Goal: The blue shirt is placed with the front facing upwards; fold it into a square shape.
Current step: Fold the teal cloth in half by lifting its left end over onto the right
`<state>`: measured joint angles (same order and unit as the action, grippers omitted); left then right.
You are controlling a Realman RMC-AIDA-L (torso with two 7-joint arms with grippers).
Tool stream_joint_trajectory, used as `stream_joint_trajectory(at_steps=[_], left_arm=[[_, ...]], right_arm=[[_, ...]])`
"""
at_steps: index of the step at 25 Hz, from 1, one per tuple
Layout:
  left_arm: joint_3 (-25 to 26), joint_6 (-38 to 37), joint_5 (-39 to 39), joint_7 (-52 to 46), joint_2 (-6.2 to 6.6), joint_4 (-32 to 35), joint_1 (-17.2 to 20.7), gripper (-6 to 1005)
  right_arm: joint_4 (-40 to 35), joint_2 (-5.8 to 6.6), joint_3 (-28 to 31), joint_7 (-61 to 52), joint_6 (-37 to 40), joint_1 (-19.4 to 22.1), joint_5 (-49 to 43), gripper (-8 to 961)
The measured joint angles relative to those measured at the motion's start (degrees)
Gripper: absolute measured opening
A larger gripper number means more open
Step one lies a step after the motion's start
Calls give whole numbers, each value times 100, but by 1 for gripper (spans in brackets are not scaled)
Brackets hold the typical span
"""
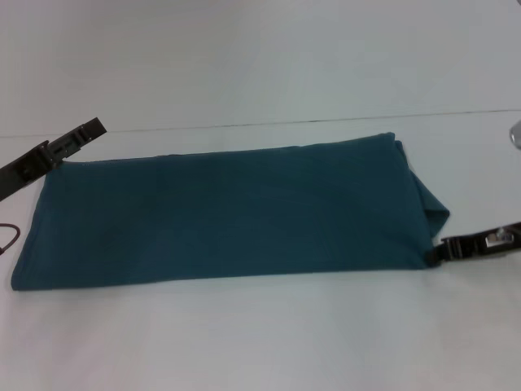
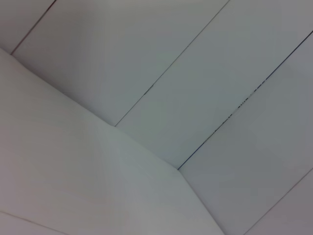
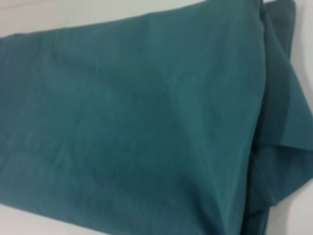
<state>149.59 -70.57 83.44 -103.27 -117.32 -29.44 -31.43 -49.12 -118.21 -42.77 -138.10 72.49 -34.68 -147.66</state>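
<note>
The blue shirt (image 1: 228,212) lies on the white table (image 1: 269,342), folded into a long teal band running left to right, plain side up, no lettering showing. Its right end is bunched, with layers sticking out (image 1: 431,213). My right gripper (image 1: 444,248) is low at the shirt's near right corner, its tip touching the fabric. The right wrist view is filled by the shirt (image 3: 137,122) and its layered right end (image 3: 281,98). My left gripper (image 1: 96,130) is just off the shirt's far left corner, holding nothing that shows. The left wrist view shows no shirt.
A thin seam line (image 1: 326,122) crosses the table behind the shirt. A reddish cable loop (image 1: 6,238) shows at the left edge. The left wrist view shows only pale panels with dark seams (image 2: 215,132).
</note>
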Motion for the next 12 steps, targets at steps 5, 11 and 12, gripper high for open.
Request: stream_joint_trajectory(at_steps=[5, 11, 12], left_arm=[[0, 0, 3, 0, -1, 0, -3, 885], [9, 9, 6, 0, -25, -12, -4, 885], [10, 17, 6, 0, -34, -18, -4, 885]], right_arm=[[-56, -44, -6, 32, 163, 170, -16, 34], [-327, -105, -12, 36, 325, 416, -29, 35], [-350, -108, -6, 40, 339, 433, -19, 35]])
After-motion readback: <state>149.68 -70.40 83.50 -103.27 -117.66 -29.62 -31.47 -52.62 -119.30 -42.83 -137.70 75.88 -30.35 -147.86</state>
